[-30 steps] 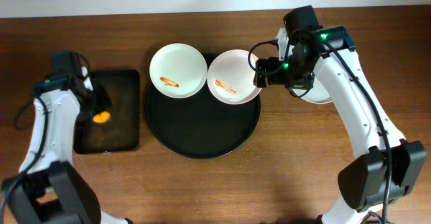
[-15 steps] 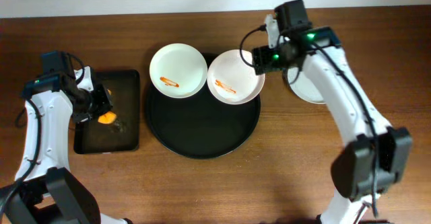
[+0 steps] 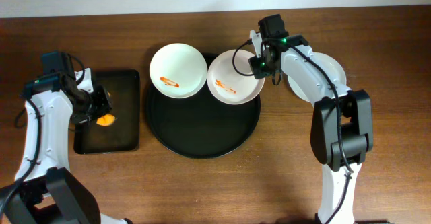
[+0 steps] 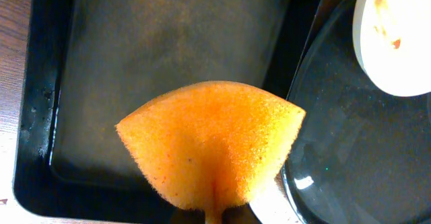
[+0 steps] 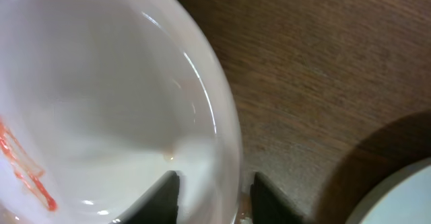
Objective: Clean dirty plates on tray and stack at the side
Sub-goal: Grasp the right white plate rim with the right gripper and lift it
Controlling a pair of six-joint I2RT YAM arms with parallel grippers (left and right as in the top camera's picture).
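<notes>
Two dirty plates lie on the far part of the round black tray [image 3: 202,133]: the left plate [image 3: 178,70] and the right plate [image 3: 235,77], each with an orange smear. My right gripper [image 3: 258,63] is at the right plate's near-right rim [image 5: 225,136], closing on it, with one finger inside the bowl and one outside [image 5: 269,197]. A third white plate [image 3: 333,72] rests on the wood to the right, partly under the right arm. My left gripper [image 3: 101,116] is shut on an orange sponge [image 4: 212,143] above the rectangular tray.
The rectangular black tray [image 3: 124,109] with a wet floor [image 4: 168,49] sits left of the round tray [image 4: 350,157], almost touching it. The left plate's edge [image 4: 397,35] shows in the left wrist view. Bare wood tabletop [image 3: 283,163] lies in front.
My right gripper has come down to the right plate's rim, and its jaws have narrowed around it. The left arm with the sponge has barely shifted.
</notes>
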